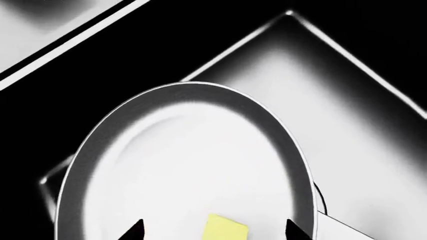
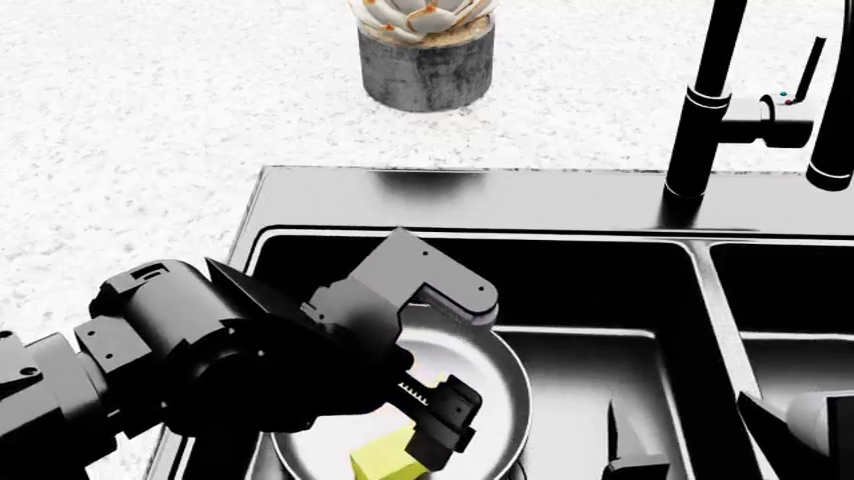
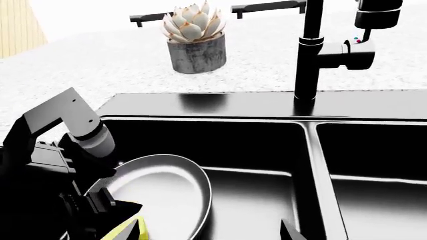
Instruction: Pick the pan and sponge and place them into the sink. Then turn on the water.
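The pan (image 1: 200,150) lies in the left basin of the black sink (image 2: 467,200), its pale inside facing up. The yellow-green sponge (image 1: 225,229) rests inside the pan (image 2: 501,390), between the fingertips of my left gripper (image 1: 215,231). That gripper is open, and the sponge touches neither tip. In the head view the left gripper (image 2: 414,435) hovers over the sponge (image 2: 384,458). My right gripper (image 3: 212,231) is open and empty, low over the sink by the divider; it shows in the head view too (image 2: 687,430). The water is out of view.
The tall black faucet (image 2: 707,100) stands behind the divider between the basins, its handle (image 2: 781,115) to the right. A potted succulent (image 2: 424,55) sits on the speckled white counter (image 2: 134,150) behind the sink. The right basin (image 3: 373,165) lies beside the pan's basin.
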Available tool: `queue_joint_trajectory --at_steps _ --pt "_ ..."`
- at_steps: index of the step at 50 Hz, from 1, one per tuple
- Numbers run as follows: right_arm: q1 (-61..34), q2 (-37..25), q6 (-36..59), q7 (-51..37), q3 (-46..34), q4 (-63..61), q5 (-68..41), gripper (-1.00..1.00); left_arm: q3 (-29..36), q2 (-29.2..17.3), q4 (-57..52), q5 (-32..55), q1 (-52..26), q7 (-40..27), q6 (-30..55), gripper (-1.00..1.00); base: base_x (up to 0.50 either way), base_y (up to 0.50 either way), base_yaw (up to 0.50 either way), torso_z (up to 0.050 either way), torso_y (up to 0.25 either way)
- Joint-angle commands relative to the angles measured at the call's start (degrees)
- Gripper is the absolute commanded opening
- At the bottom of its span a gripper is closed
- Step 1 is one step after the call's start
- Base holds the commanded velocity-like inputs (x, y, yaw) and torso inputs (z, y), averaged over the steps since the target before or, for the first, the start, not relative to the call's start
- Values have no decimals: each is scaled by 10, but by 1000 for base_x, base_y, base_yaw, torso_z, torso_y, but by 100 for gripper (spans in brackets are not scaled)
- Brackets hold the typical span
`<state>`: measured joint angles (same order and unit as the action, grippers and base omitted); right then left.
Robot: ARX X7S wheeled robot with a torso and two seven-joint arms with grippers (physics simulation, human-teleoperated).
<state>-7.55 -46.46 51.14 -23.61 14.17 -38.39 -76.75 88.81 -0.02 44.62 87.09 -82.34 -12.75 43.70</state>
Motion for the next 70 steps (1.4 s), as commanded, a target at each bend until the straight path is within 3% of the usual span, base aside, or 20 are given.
queue_joint_trajectory --at_steps 1,5,14,22,42,44,56,70 --pt "-14 -5 6 -6 -6 5 -14 100 9 0 6 11 -16 4 -8 100 0 0 0 0 0" --pt "-31 -3 9 -7 -19 11 -11 100 -1 -3 10 14 -41 3 -19 100 0 0 0 0 0" --pt "-88 2 18 -14 -52 31 -6 100 -44 -91 -109 43 -73 -60 -30 100 0 0 0 0 0" --pt "-120 10 17 -21 -70 51 19 100 -57 -146 -158 31 -76 -59 -59 100 0 0 0 0 0" --pt "-150 11 -3 -20 -79 43 65 100 -144 -361 -417 18 13 -197 -230 100 0 0 0 0 0" --pt "-151 9 -3 -21 -82 42 73 100 -143 -387 -450 -26 23 -231 -257 100 0 0 0 0 0" --pt "-141 7 -11 -28 -71 38 77 100 -158 -488 -509 9 52 -271 -267 100 0 0 0 0 0" --pt "-132 8 -21 -28 -74 38 98 100 -166 -544 -562 9 93 -298 -303 100 0 0 0 0 0"
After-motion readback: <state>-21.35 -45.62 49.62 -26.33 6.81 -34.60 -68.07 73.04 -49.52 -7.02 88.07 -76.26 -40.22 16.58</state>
